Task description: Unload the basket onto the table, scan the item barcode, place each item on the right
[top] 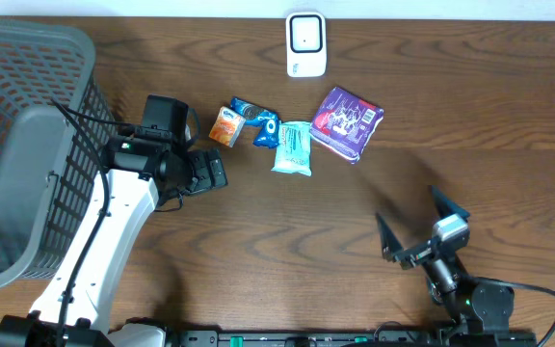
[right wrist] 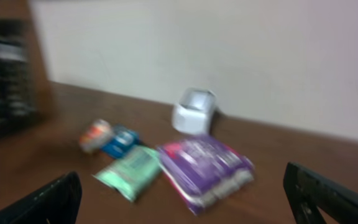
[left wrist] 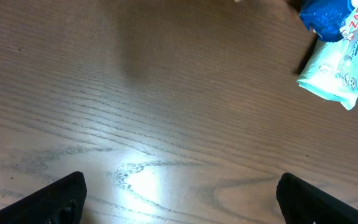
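A white barcode scanner stands at the back of the wooden table. In front of it lie four items in a row: an orange packet, a blue packet, a teal packet and a purple packet. My left gripper is open near the orange packet, low over bare wood; the teal packet and the blue packet show at the upper right of its view. My right gripper is open near the front right, empty, facing the purple packet and scanner.
A large grey mesh basket fills the left end of the table, beside the left arm. The right wrist view is blurred; it also catches the teal packet and a pale wall behind the table.
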